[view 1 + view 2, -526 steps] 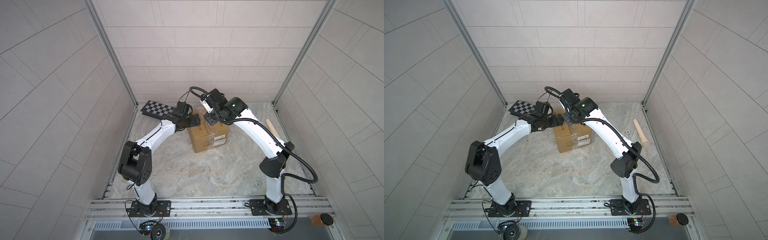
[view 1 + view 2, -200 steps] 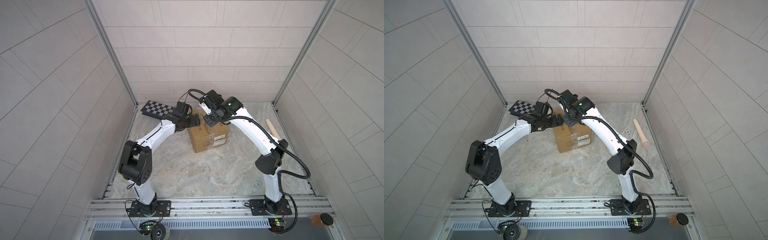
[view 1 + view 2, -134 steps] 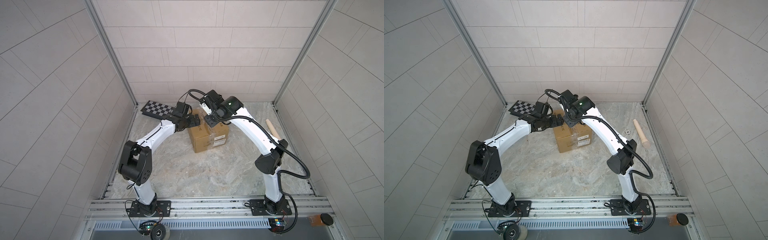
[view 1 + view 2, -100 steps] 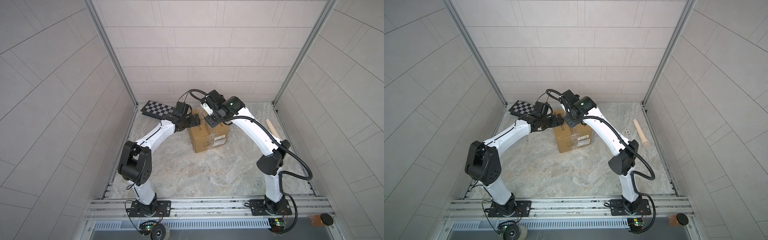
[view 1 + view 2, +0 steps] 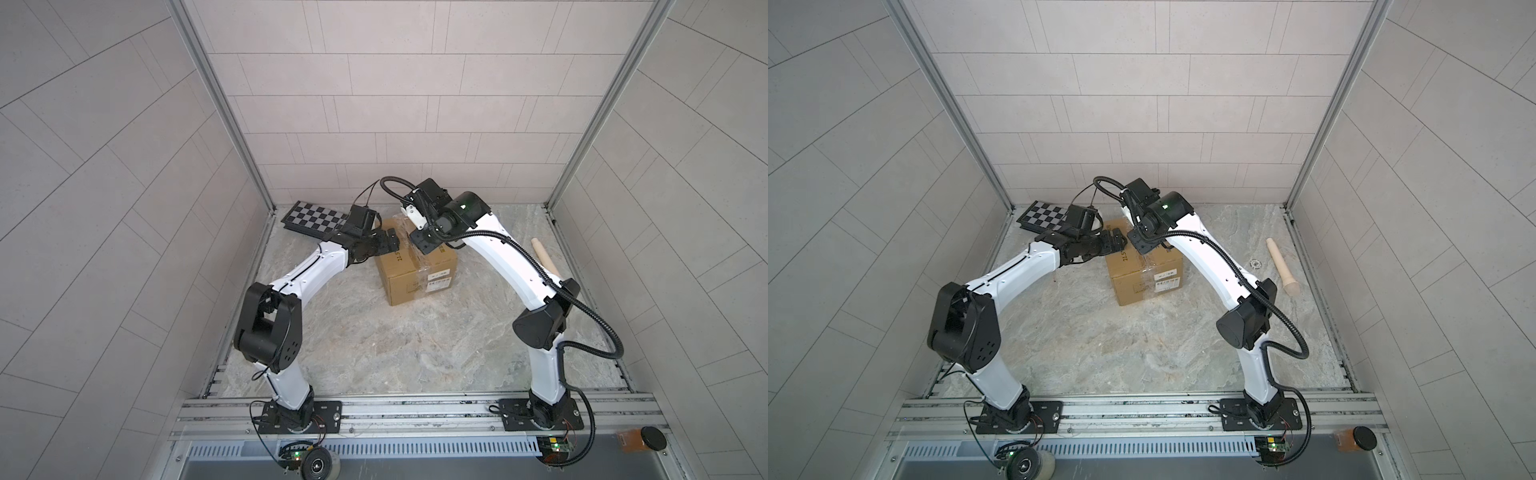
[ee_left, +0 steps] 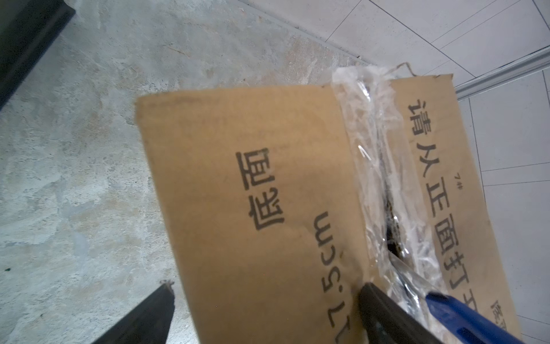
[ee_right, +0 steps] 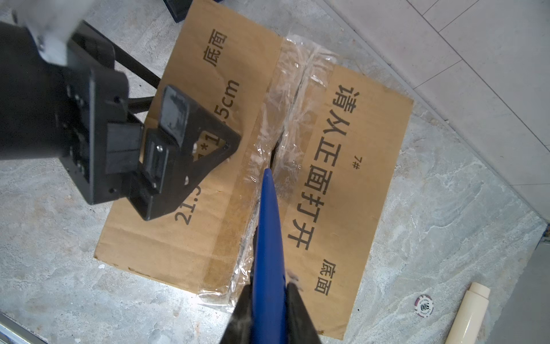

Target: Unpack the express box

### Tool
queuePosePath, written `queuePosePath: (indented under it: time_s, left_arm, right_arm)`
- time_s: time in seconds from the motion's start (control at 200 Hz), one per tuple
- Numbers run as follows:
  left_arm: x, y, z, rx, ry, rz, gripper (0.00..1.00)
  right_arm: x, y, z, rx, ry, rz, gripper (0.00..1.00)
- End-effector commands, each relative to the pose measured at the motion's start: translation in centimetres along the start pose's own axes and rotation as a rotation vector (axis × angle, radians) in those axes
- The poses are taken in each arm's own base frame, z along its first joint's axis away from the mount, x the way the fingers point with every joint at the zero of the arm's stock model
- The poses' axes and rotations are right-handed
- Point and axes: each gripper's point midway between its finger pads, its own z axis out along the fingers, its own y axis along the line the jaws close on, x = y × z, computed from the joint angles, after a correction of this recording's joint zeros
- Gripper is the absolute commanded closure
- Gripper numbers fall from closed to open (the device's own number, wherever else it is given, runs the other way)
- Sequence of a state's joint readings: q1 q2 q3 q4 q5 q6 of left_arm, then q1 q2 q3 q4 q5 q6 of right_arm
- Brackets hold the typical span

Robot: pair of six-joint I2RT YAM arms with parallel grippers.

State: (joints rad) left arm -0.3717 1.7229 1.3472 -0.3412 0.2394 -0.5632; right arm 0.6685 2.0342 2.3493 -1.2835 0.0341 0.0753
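The right gripper (image 7: 269, 297) is clamped tight on a blue tool (image 7: 268, 232) whose tip sits at the split in the clear tape (image 7: 285, 98) along the top seam of the box (image 7: 342, 178). The left gripper (image 6: 265, 287) stands spread wide with nothing in it, one finger (image 6: 384, 312) over the box top by the tape, the other off the box's edge. The box rests on the stone-look floor (image 5: 374, 340) toward the back wall, between the two arms, near a chequered board (image 5: 316, 216).
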Motion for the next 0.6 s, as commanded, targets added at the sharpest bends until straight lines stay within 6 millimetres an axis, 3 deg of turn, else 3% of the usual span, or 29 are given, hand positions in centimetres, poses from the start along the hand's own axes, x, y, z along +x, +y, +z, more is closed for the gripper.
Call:
queuePosePath:
  time_s: [0.0, 0.27, 0.471, 0.591]
  left_arm:
    - [4.0, 4.5, 1.4, -0.147, 0.125, -0.03, 0.01]
    - [4.6, 5.7, 1.7, -0.198, 0.144, -0.053, 0.01]
    - [3.2, 4.4, 0.7, -0.152, 0.087, -0.03, 0.0]
    - [2.7, 3.6, 0.4, -0.114, 0.066, -0.015, 0.0]
  right_arm:
    - [0.8, 3.1, 1.1, -0.124, 0.069, -0.019, 1.0]
    - [2.7, 1.6, -3.1, -0.091, 0.088, -0.015, 1.0]
    - [3.1, 1.3, -6.4, -0.101, 0.032, -0.026, 1.0]
    - [3.1, 1.5, -6.5, -0.114, 0.0, -0.026, 1.0]
